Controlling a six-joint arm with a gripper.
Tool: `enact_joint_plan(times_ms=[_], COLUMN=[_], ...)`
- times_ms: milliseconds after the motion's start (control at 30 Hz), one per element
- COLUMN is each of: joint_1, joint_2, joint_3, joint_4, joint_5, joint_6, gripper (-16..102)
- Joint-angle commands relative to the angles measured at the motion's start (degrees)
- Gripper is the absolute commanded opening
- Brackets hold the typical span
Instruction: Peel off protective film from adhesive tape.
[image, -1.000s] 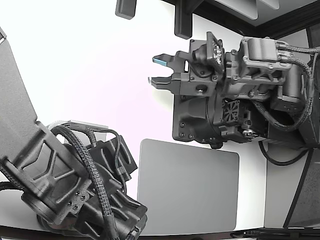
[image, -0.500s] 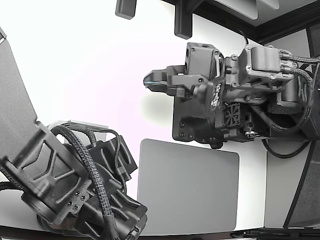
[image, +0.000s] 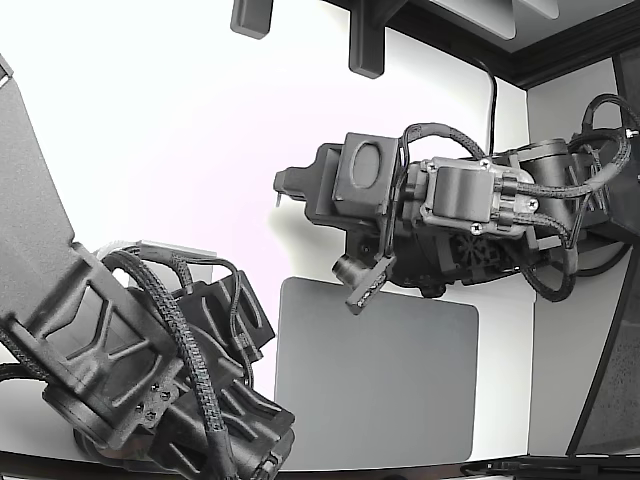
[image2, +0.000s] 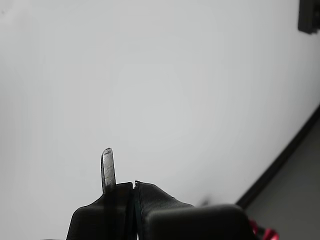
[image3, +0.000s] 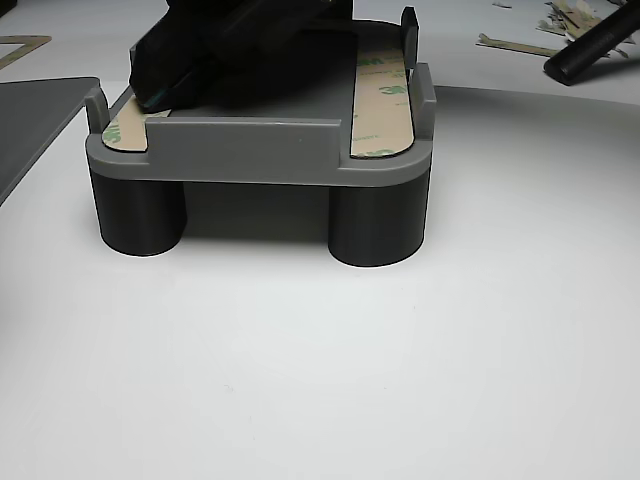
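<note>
A grey fixture on round legs (image3: 260, 150) carries two tan adhesive tape strips with printed film, one (image3: 383, 100) on the other view's right and one (image3: 122, 130) on its left. A dark part of the arm (image3: 210, 50) hangs over the fixture and hides the left strip's far end. In the exterior view my gripper (image: 284, 186) is held in the air over the white table, just off the exterior view's left of the dark fixture (image: 385, 262). In the wrist view its jaws meet. A thin grey sliver (image2: 107, 167) stands up beside the fingertips; I cannot tell whether it is film.
A second black arm (image: 130, 370) fills the exterior view's lower left. A grey mat (image: 380, 380) lies beside the fixture. Peeled film scraps (image3: 515, 45) and a black bar (image3: 590, 45) lie at the other view's far right. A black table edge (image2: 280, 160) runs nearby.
The wrist has rolled over, so the gripper's camera side now faces down. The jaws were apart earlier and are together now. The gripper has shifted slightly to the exterior view's left.
</note>
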Motion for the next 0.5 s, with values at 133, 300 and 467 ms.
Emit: enact_joint_plan(times_ms=[133, 300, 467], joint_1=[4.48, 5.63, 6.06], joint_2=[-2.81, -8.61, -13.80], joint_3=[-1.32, -3.34, -6.42], joint_4=[-3.25, -4.92, -3.87], joint_5=[3.60, 3.52, 3.52], joint_6=[2.37, 5.27, 6.94], gripper=[-11, -11, -11])
